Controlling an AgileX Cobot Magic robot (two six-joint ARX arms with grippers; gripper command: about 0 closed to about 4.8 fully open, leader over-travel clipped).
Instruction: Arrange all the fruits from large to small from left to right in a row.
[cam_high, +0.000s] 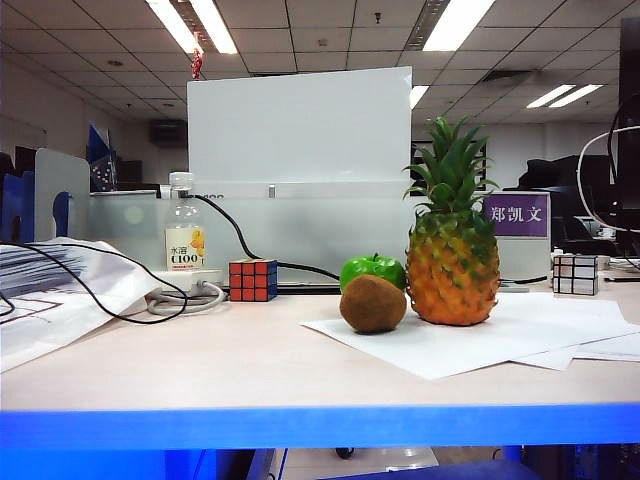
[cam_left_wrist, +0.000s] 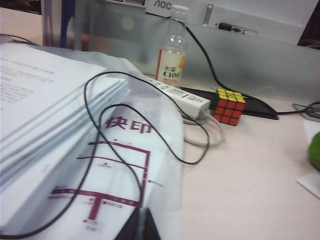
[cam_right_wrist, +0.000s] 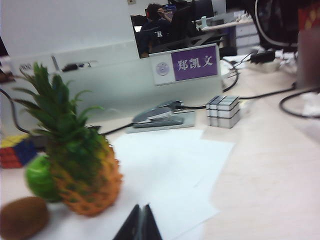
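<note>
The pineapple (cam_high: 452, 262) stands upright on white paper (cam_high: 470, 340) at the right of the table. The green apple (cam_high: 372, 268) sits to its left, a little further back, and the brown kiwi (cam_high: 372, 303) lies in front of the apple. Neither arm shows in the exterior view. In the right wrist view my right gripper (cam_right_wrist: 142, 206) is shut and empty, well above the paper, with the pineapple (cam_right_wrist: 86, 172), apple (cam_right_wrist: 39, 178) and kiwi (cam_right_wrist: 22, 218) ahead of it. My left gripper (cam_left_wrist: 142, 210) is shut and empty over a bagged paper stack (cam_left_wrist: 45, 125). Only the apple's edge (cam_left_wrist: 315, 150) shows there.
A Rubik's cube (cam_high: 252, 280), a yellow-labelled bottle (cam_high: 184, 238), a power strip (cam_left_wrist: 180, 97) and loose black cable (cam_left_wrist: 100, 130) sit on the left. A silver cube (cam_high: 575, 273), a stapler (cam_right_wrist: 160, 117) and a purple name plate (cam_right_wrist: 187, 65) sit at the back right.
</note>
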